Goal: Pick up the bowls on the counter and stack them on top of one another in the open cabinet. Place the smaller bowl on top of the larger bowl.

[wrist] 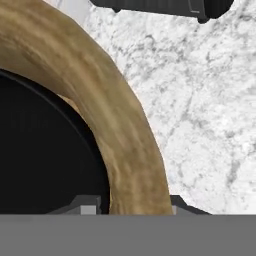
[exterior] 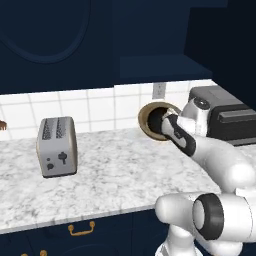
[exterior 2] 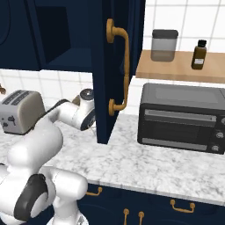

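Observation:
The wide tan wooden bowl hangs tilted near the backsplash, above the marbled counter and below the open cabinet's navy shelf. My gripper is shut on its rim. In the hand view the thick wooden rim runs down between my fingertips, where the gripper pinches it. A glossy black round surface lies inside the rim; I cannot tell whether it is the small black bowl. In the right base view the open cabinet door hides my hand, and the open compartment lies behind it.
A silver toaster stands on the counter to the left. A black toaster oven sits to the right, close to the bowl. Above the oven, a wooden wall shelf carries a jar and a bottle. Navy drawers with brass handles run below the counter edge.

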Available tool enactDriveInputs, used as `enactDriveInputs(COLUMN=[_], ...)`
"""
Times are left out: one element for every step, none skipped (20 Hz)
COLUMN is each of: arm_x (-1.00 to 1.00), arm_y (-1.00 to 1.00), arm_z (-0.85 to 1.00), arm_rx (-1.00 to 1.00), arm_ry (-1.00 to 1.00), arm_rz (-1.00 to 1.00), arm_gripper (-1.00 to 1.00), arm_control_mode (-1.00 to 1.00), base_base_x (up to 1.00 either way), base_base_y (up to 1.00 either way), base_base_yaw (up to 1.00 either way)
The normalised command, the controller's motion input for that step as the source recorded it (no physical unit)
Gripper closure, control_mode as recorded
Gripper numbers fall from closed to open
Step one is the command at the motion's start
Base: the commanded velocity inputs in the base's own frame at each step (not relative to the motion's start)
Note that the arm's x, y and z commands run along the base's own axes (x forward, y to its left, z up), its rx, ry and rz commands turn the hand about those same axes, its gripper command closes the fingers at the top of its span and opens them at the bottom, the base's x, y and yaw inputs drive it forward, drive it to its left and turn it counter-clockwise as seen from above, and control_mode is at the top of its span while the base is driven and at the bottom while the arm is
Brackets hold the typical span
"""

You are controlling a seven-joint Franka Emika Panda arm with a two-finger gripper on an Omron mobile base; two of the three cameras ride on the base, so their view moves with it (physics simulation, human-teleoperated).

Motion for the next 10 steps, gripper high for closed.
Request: enactDriveInputs(arm_x=[-1.0, -1.0, -1.0, -1.0, -1.0, -1.0, -1.0, -1.0, -1.0, -1.0], arm_y=[0.06, 0.05, 0.02, 0.0, 0.0, 0.0, 0.0, 0.0, 0.0, 0.0], arm_z=[1.0, 1.0, 1.0, 1.0, 1.0, 1.0, 1.0, 1.0, 1.0, 1.0], arm_rx=[0.0, 0.0, 0.0, 0.0, 0.0, 0.0, 0.0, 0.0, 0.0, 0.0], arm_ry=[-0.38, -0.37, -0.35, -0.27, -0.23, -0.2, -0.18, -0.17, -0.08, -0.01], arm_rz=[0.0, 0.0, 0.0, 0.0, 0.0, 0.0, 0.0, 0.0, 0.0, 0.0], arm_gripper=[1.0, 1.0, 1.0, 1.0, 1.0, 1.0, 1.0, 1.0, 1.0, 1.0], arm_control_mode=[-1.0, -1.0, -1.0, -1.0, -1.0, -1.0, -1.0, -1.0, -1.0, -1.0], base_base_x=[0.0, 0.0, 0.0, 0.0, 0.0, 0.0, 0.0, 0.0, 0.0, 0.0], base_base_y=[0.0, 0.0, 0.0, 0.0, 0.0, 0.0, 0.0, 0.0, 0.0, 0.0], base_base_yaw=[0.0, 0.0, 0.0, 0.0, 0.0, 0.0, 0.0, 0.0, 0.0, 0.0])
